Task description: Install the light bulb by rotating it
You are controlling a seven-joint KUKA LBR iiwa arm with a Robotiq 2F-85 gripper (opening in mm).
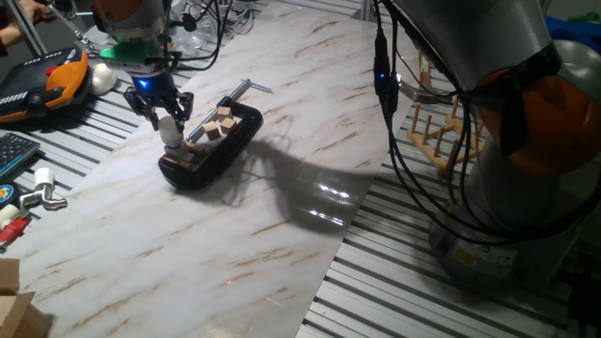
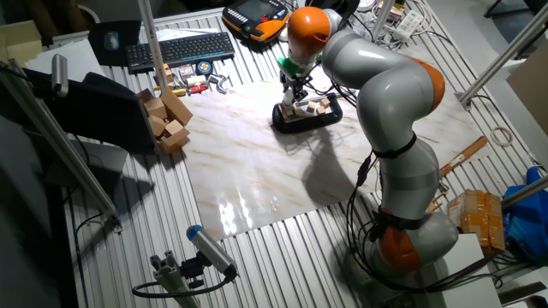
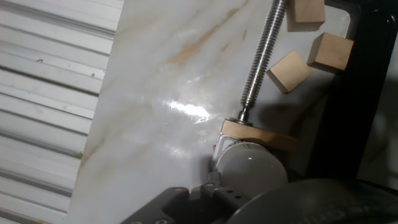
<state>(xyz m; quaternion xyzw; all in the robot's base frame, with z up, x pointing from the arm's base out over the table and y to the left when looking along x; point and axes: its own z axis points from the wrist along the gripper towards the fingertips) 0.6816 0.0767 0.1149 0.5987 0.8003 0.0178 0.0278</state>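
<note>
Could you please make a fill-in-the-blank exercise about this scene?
1. The gripper is shut on the ____.
2. The bulb is above the black ____.
3. The small blocks inside the clamp's frame are made of ____.
4. The clamp rests on a ____-patterned board.

Missing words: bulb; clamp; wood; marble

text: none legible | labels: none legible | numbers: none legible
</note>
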